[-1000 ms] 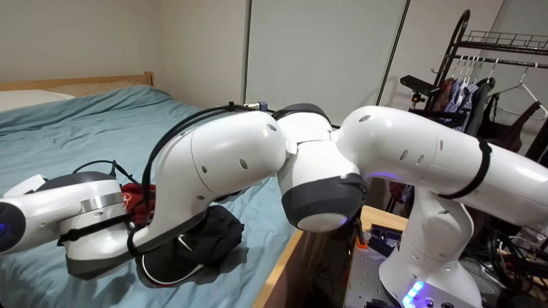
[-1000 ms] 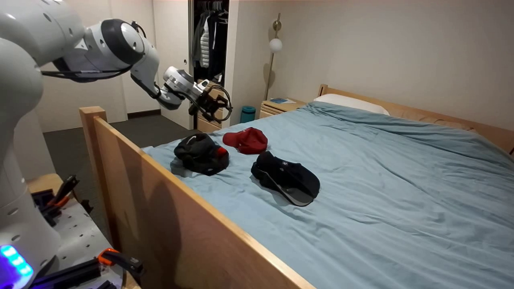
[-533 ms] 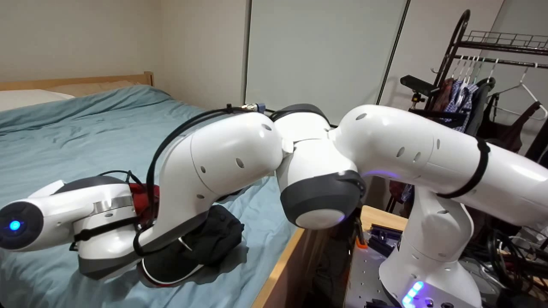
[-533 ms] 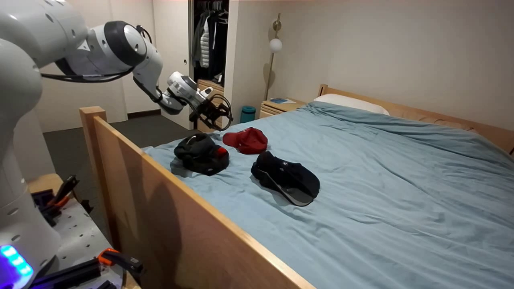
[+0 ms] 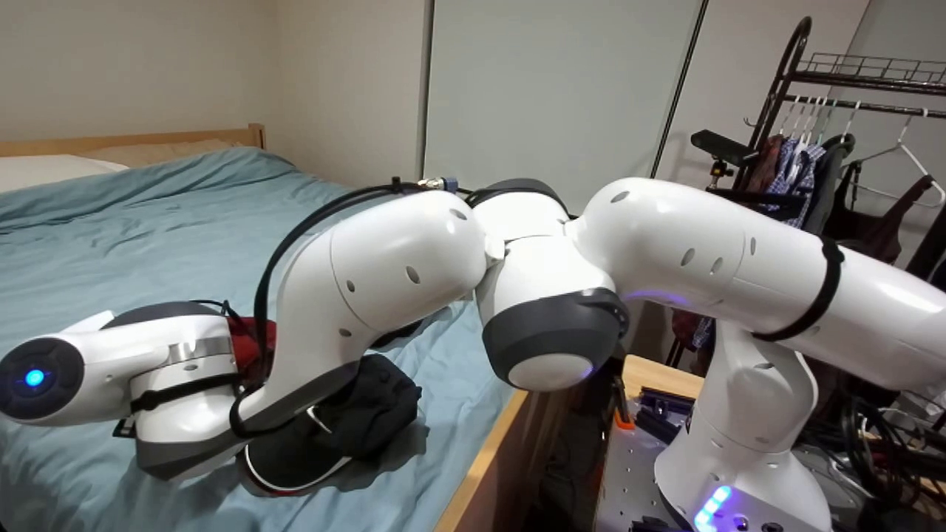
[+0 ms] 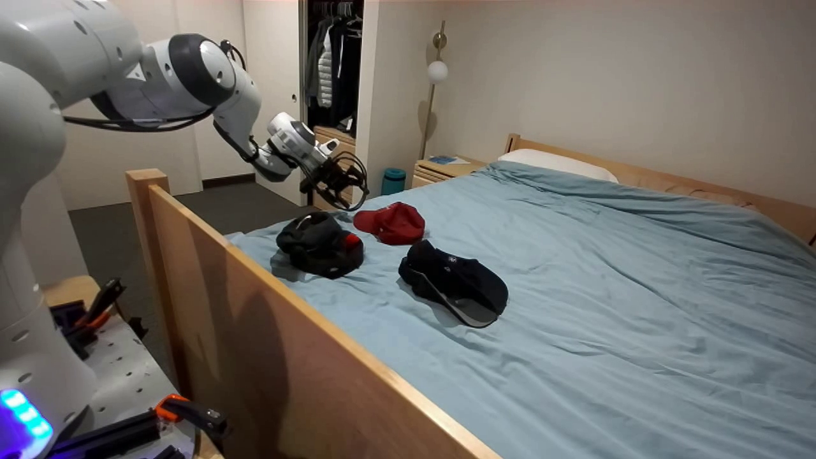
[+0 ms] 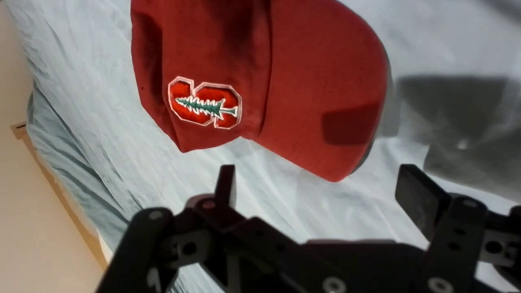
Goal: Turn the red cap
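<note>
The red cap [image 7: 321,61] lies on the bed with its brim toward the right in the wrist view, and a tree emblem on its front. It shows whole in an exterior view [image 6: 398,223]. In an exterior view it is mostly hidden behind the arm, with only a red strip [image 5: 250,338] showing. My gripper [image 7: 317,175] is open with bedding between its fingers. The cap's brim corner lies just beyond the fingertips in the wrist view, and the fingers do not touch it. In an exterior view the gripper [image 6: 344,182] hangs in the air above and beside the red cap.
A dark cap with a red patch [image 6: 319,245] lies beside the red cap, nearer the footboard. A black cap with a grey brim [image 6: 465,284] lies on its other side. The wooden footboard [image 6: 287,299] stands between the robot base and the blue bedding [image 6: 605,287].
The gripper and wrist have lowered a little in an exterior view, and the wrist has shifted right and turned slightly in an exterior view. The caps have not moved.
</note>
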